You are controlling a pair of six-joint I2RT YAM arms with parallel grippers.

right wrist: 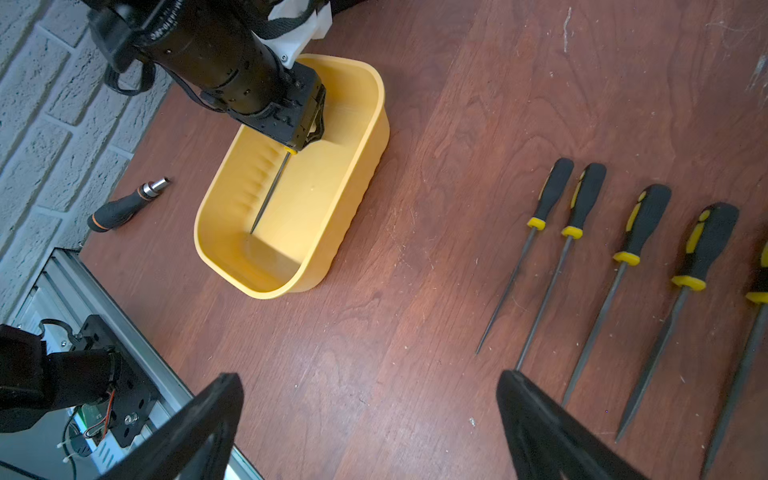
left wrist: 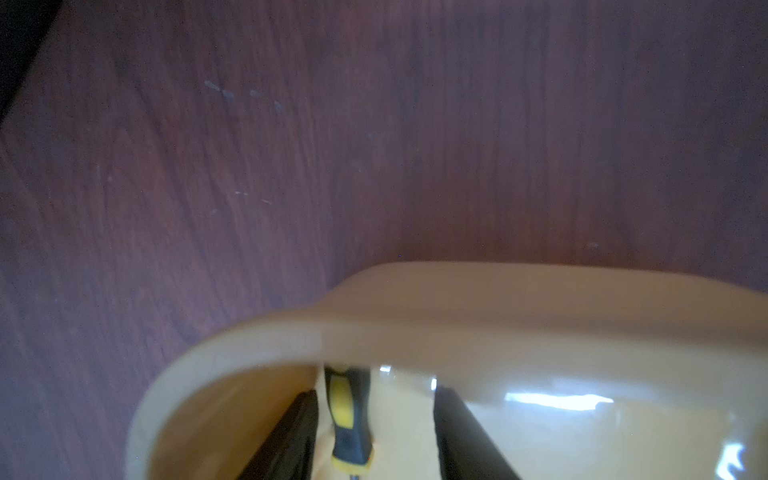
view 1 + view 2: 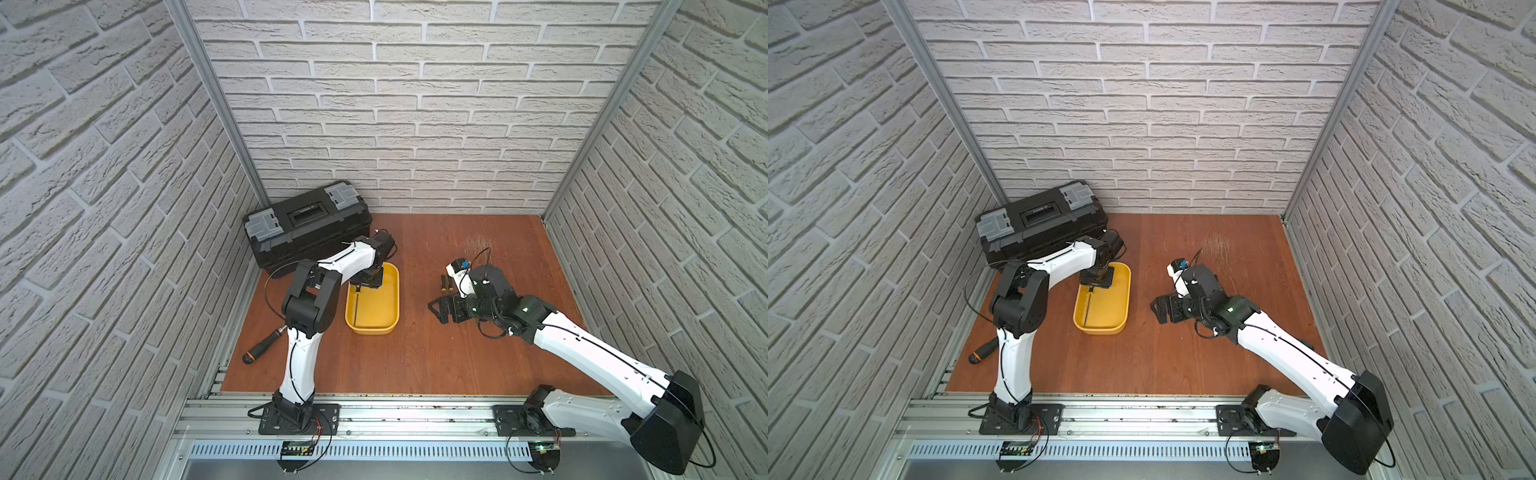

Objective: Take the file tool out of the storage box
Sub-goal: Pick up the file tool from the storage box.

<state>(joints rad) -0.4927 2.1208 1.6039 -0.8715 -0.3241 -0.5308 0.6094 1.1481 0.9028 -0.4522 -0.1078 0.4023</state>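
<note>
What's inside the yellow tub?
One slim file lies in the yellow tub, along its floor. The left hand reaches in, fingers either side of the file's black-and-yellow handle, not yet pinching. From above the hand covers that handle; the floor beneath the hand is hidden.

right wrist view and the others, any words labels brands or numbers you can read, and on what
Nothing can be read for certain in any view.
left arm's black housing: a line of pale lettering, too blurred to read.
black toolbox: any label on the lid is too small to read.
storage box and laid-out files: no markings show.
</note>
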